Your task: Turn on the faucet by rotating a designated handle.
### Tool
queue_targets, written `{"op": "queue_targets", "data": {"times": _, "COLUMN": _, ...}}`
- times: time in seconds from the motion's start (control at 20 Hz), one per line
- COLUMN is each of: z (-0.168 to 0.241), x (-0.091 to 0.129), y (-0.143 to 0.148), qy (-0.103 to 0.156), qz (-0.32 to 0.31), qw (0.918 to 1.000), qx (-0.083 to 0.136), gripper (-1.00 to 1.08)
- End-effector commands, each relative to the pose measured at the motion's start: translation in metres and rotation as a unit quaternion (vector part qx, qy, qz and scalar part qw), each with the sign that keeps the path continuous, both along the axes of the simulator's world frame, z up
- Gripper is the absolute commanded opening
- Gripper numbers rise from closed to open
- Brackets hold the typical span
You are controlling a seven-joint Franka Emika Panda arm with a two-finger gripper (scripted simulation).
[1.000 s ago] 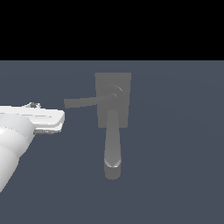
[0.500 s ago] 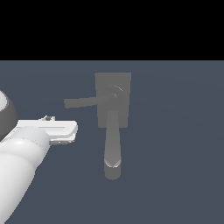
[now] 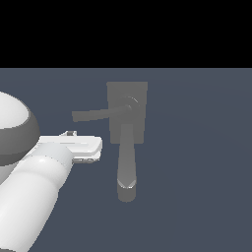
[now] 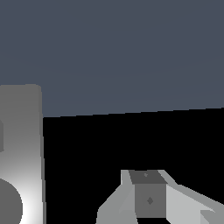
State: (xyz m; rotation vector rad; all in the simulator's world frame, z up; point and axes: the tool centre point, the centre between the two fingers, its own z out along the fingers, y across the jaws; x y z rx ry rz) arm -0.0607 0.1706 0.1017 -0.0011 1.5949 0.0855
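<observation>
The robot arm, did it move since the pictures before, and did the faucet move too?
Yes. The arm swung in from the exterior view's left, and its pincer end slid right and a bit lower, closer to the faucet. It hangs just under the handle without touching it. Nothing was grabbed or let go. The faucet, handle and spout stayed put.

Flat dim render, soft shading, no cast shadows, sharp throughout.

The robot arm [image 3: 34,197] is fat, round and white, with a grey band and a flat white hand [image 3: 81,146].
</observation>
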Motion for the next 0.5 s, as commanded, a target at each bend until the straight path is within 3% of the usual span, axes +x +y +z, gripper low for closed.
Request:
{"op": "queue_targets", "data": {"times": 0.0, "z": 0.002, "x": 0.001, "y": -0.008, "qy": 0.0, "qz": -0.006, "qw": 0.9999, "qx": -0.012, "gripper": -1.0}}
{"op": "queue_targets", "data": {"times": 0.2, "z": 0.008, "x": 0.003, "y": -0.02, "qy": -0.001, "qz": -0.014, "qw": 0.9995, "qx": -0.028, "gripper": -1.0}}
{"op": "queue_targets", "data": {"times": 0.45, "z": 0.015, "x": 0.006, "y": -0.036, "qy": -0.008, "qz": -0.027, "qw": 0.9993, "qx": -0.025, "gripper": -1.0}}
